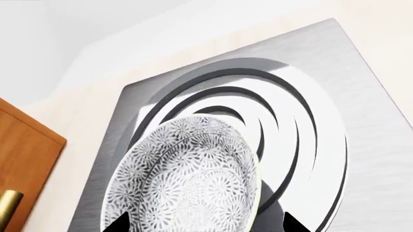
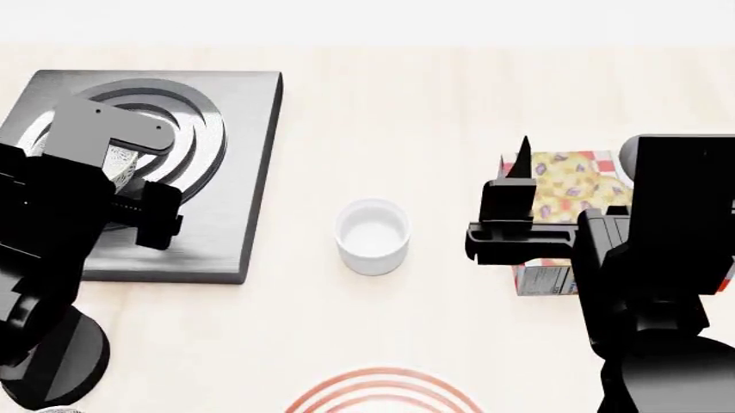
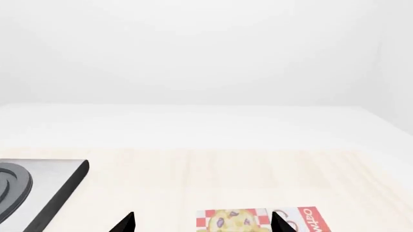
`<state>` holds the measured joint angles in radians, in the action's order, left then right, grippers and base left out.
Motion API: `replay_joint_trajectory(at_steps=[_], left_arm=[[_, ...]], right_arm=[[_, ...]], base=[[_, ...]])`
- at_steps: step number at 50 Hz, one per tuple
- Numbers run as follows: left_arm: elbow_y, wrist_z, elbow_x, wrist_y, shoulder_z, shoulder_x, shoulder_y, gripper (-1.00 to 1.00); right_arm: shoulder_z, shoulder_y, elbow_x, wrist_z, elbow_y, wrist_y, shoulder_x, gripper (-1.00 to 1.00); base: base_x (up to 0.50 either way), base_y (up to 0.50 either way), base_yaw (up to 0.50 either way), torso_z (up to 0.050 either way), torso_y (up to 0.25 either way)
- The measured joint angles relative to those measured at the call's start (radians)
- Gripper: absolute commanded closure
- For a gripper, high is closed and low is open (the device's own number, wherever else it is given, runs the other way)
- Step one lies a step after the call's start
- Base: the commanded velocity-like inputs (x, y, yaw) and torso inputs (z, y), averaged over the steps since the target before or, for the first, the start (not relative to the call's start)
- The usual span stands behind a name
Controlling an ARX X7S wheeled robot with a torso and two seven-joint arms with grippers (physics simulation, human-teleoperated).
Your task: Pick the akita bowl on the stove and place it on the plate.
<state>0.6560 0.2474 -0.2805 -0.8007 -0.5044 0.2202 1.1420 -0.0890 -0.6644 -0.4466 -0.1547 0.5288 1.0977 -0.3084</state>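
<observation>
- The bowl [image 1: 187, 179] sits on the stove [image 1: 361, 111], directly between the spread tips of the left gripper [image 1: 205, 224]
- That arm is far nearer; the right gripper [image 3: 203, 222] hovers open by a box [image 2: 563, 194]
- The plate [image 2: 385, 391] lies nearest the robot (mostly cropped)

Between the stove [image 2: 219, 232] and the plate [image 2: 385, 391], bare surface [image 2: 379, 112] is lying open. A white cup [image 2: 373, 236] is standing in the middle of it. A patterned box [image 2: 563, 194] is blocking the right side under the right pincer [image 2: 519, 185].
</observation>
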Motion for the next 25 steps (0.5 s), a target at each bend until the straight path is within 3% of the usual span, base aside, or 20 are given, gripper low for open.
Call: replay_joint_trajectory(at_steps=[25], left_arm=[[0.005, -0.011, 0.01, 0.004, -0.025, 0.017, -0.003, -1.0]], right_arm=[[0.002, 0.001, -0.01, -0.007, -0.003, -0.003, -0.006, -1.0]], base=[[0.0, 0.0, 0.0, 0.0, 0.0]])
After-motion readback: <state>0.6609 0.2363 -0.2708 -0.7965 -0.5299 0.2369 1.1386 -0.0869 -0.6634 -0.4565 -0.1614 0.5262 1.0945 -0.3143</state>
